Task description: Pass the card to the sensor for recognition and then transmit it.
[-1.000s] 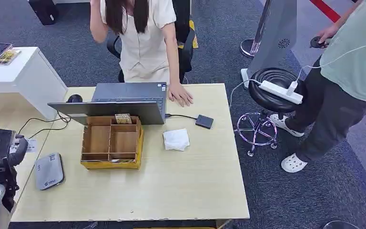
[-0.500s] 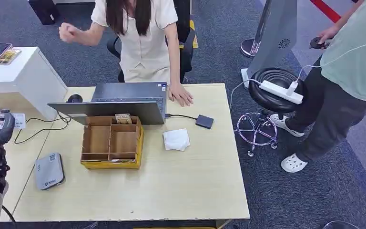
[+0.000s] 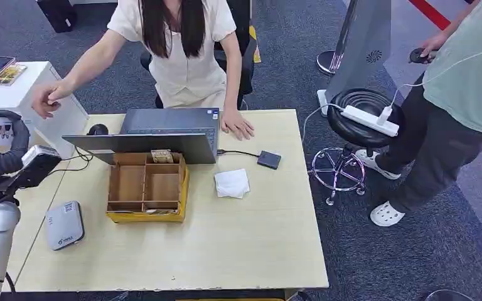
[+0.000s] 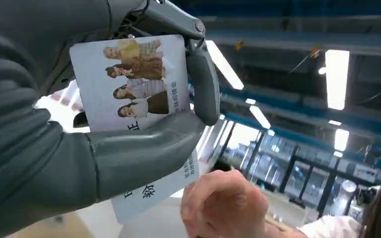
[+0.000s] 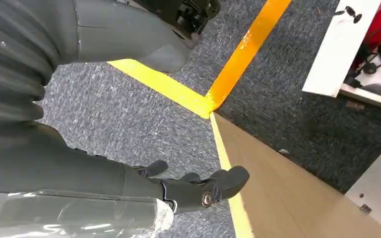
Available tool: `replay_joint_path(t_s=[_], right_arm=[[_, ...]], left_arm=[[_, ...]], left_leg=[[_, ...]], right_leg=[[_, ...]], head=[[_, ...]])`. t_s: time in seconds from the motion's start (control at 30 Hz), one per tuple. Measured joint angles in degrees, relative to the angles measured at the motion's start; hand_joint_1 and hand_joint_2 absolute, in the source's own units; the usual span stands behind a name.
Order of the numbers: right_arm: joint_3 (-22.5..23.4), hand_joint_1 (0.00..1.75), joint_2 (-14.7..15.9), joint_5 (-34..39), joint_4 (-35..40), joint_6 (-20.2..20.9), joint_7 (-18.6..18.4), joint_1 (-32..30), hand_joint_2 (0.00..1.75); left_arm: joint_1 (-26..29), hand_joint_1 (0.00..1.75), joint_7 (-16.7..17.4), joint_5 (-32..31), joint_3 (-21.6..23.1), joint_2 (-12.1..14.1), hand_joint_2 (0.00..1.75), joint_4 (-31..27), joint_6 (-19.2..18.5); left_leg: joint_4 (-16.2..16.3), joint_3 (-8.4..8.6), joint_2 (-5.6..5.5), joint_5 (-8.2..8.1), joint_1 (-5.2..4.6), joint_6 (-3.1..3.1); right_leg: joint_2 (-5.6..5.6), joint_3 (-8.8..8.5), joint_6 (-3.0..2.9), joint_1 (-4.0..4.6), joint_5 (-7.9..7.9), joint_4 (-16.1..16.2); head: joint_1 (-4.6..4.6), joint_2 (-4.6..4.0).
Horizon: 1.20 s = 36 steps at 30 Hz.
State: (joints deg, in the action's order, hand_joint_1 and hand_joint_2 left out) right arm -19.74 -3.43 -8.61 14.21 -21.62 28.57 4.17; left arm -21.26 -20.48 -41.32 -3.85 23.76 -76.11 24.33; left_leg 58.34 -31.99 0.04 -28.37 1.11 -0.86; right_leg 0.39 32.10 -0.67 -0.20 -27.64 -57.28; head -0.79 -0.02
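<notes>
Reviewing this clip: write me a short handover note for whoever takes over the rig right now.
Left hand: raised at the table's left end, gripping the white printed photo card.
Right hand: hanging over grey carpet, fingers open, holding nothing.
The seated person's hand is right at the card's lower edge; touching or not, I cannot tell.
Grey flat sensor pad lies on the wooden table.
Done: card lifted and offered.
Left: release it to the person. Whether it was scanned is not visible.

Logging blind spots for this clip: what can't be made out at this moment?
- Card: its middle is covered by the left hand's thumb in the left wrist view; its print is too small in the head view.
- Person's hand: whether it touches the card is unclear.
</notes>
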Motion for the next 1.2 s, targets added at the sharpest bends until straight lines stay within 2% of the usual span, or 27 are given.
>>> replay_joint_path(t_s=[0.17, 0.43, 0.6, 0.77, 0.93, 0.97, 1.2], right_arm=[[0.0, 0.0, 0.0, -0.33, 0.15, 0.02, 0.0, 0.14, 1.75], [0.0, 0.0, 0.0, -0.96, 0.31, 0.42, 0.0, 0.24, 1.75], [0.0, 0.0, 0.0, -1.14, 0.33, 0.7, 0.04, 0.39, 1.75], [0.0, 0.0, 0.0, -1.18, 0.48, 0.7, 0.04, 0.49, 1.75], [0.0, 0.0, 0.0, -1.18, 0.48, 0.61, 0.07, 0.48, 1.75], [0.0, 0.0, 0.0, -1.18, 0.48, 0.59, 0.07, 0.48, 1.75], [0.0, 0.0, 0.0, -1.18, 0.48, 0.46, 0.07, 0.48, 1.75]], left_arm=[[1.39, 1.75, -1.97, -5.95, 1.01, 0.92, 1.75, -0.39, 4.92], [2.13, 1.75, -1.92, -16.81, 3.19, 3.63, 1.75, -0.28, 11.23], [2.38, 1.75, -1.7, -19.08, 4.81, 5.16, 1.75, 0.29, 12.04], [2.35, 1.75, -1.42, -20.58, 6.51, 5.27, 1.75, 1.25, 12.56], [2.24, 1.75, -2.88, -19.84, 6.82, 5.09, 1.75, 1.73, 12.56], [2.21, 0.0, -3.26, -19.36, 6.84, 5.05, 1.75, 1.84, 12.56], [2.08, 0.0, -4.67, -16.85, 6.88, 3.98, 1.75, 2.51, 12.56]], left_leg=[[0.0, 0.0, 0.0, 0.0, 0.01, 0.0], [0.0, -0.01, 0.0, 0.0, 0.0, 0.0], [0.0, -0.01, -0.01, 0.0, 0.0, 0.0], [0.0, -0.01, 0.01, 0.0, 0.0, 0.0], [0.0, -0.01, 0.0, 0.0, 0.0, 0.0], [0.0, -0.01, 0.0, 0.0, 0.0, 0.0], [0.0, -0.04, -0.01, 0.0, 0.0, 0.0]], right_leg=[[-0.01, 0.0, 0.0, 0.0, 0.0, 0.0], [-0.01, 0.0, 0.0, 0.0, 0.0, 0.0], [-0.01, 0.01, 0.0, 0.0, 0.0, 0.0], [0.0, 0.01, 0.0, 0.0, 0.0, 0.0], [0.0, 0.01, 0.0, 0.0, 0.0, 0.0], [0.0, 0.02, 0.0, 0.0, 0.0, 0.0], [-0.01, 0.05, 0.0, 0.0, 0.0, 0.0]], head=[[0.02, 0.0], [0.0, 0.0], [0.0, 0.0], [0.0, 0.0], [0.02, 0.0], [0.0, 0.0], [0.02, 0.0]])
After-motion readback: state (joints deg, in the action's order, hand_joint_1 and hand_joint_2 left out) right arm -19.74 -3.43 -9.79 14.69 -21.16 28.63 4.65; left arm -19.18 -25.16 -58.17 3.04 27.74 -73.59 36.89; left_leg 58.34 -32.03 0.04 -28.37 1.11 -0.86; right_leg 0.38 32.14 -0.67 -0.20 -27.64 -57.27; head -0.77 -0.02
